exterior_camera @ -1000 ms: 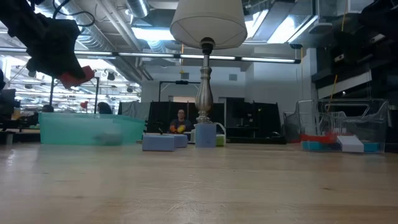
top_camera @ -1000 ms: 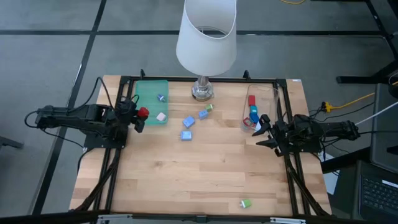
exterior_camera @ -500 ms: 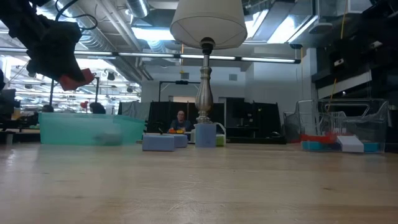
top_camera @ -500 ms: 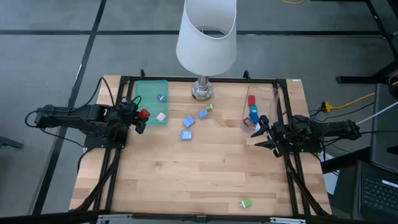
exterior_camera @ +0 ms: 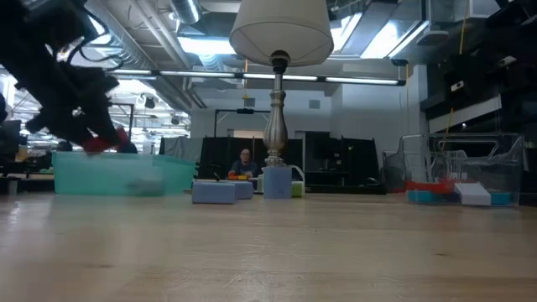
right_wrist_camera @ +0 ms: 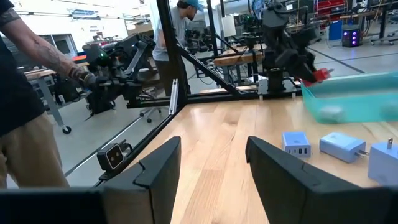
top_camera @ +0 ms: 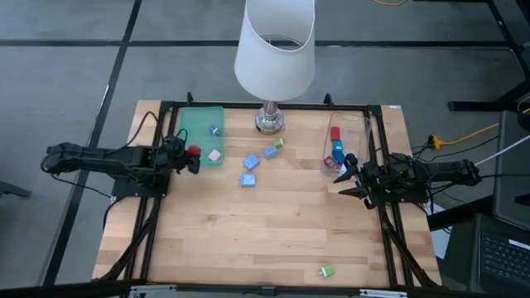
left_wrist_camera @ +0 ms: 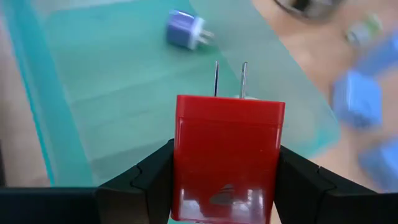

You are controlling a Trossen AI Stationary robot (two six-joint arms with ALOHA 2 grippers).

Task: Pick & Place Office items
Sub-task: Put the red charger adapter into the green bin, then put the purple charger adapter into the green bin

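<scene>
While the right arm just waits, everything that matters sits left of centre in the high view.

Left gripper (top_camera: 192,154): clamped on a red plug (left_wrist_camera: 227,157), one finger on each side, prongs pointing away from the wrist.

Red plug spot: in the air over the near left part of the green tray (top_camera: 199,120), left-centre of the high frame. In the low view it shows at mid-left, about level with the tray rim; hard to say from there how much gap is left under it.

Key relation: tray floor is straight ahead of and below the plug. The plug's long axis runs along the fingers toward the tray middle, so I'd guess the next move is a short drop and release, no turning needed.

Already in tray: a blue plug (left_wrist_camera: 183,29) near the far side and a white piece (top_camera: 214,155) near the right edge, just beside the gripper. That white one is the thing to avoid landing on.

Loose items: blue blocks (top_camera: 250,163) at centre, a greenish one (top_camera: 273,150) near the lamp (top_camera: 270,121), a green piece (top_camera: 327,270) at the lower right.

Bin (top_camera: 346,132): upper right, a few red and blue pieces inside.

Right gripper (top_camera: 345,176): fingers spread, nothing in them, parked right of centre just below the bin.

Nearer arm: left, easily, for anything around the tray.
</scene>
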